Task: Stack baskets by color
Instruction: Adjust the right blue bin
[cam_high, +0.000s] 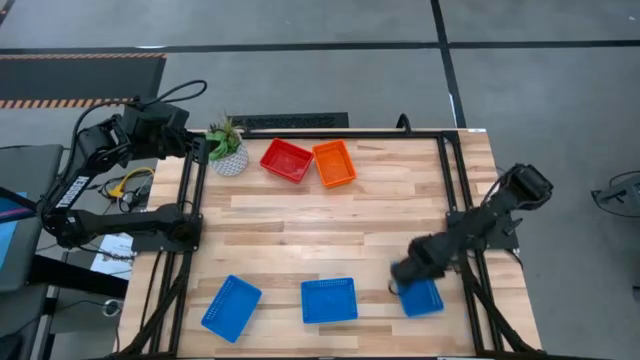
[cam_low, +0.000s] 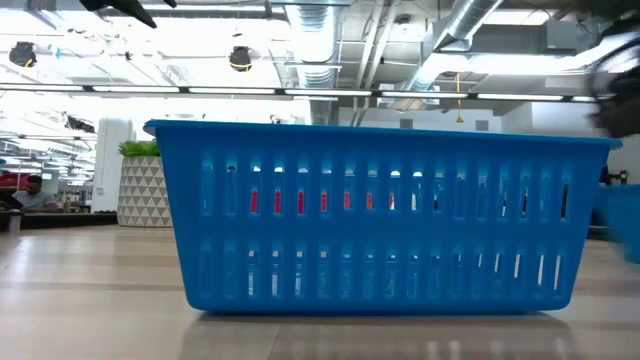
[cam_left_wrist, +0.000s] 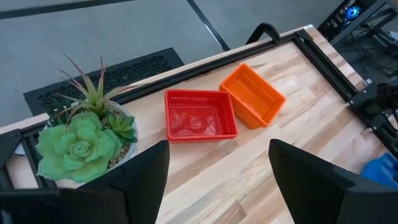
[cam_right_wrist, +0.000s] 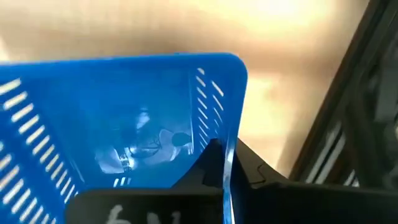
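Three blue baskets lie along the table's near edge: one at the left (cam_high: 231, 307), one in the middle (cam_high: 329, 300) (cam_low: 380, 215) and one at the right (cam_high: 422, 298) (cam_right_wrist: 124, 124). My right gripper (cam_high: 405, 274) is shut on the right one. A red basket (cam_high: 286, 160) (cam_left_wrist: 199, 116) and an orange basket (cam_high: 334, 163) (cam_left_wrist: 252, 94) sit side by side at the far edge. My left gripper (cam_left_wrist: 217, 186) hangs open above the far left corner, beside the plant, holding nothing. My right gripper has a side wall of the right blue basket (cam_right_wrist: 231, 134), close to a corner, between its two fingers. One finger (cam_right_wrist: 210, 163) is inside the basket and the other is outside. The fingers come steeply from above. Whether the basket is lifted I cannot tell.
A green plant in a white pot (cam_high: 227, 147) (cam_left_wrist: 81, 140) stands at the far left, near the red basket. A black frame (cam_high: 452, 190) runs along the table's right side. Bare wood (cam_high: 320, 235) lies between the far and near rows.
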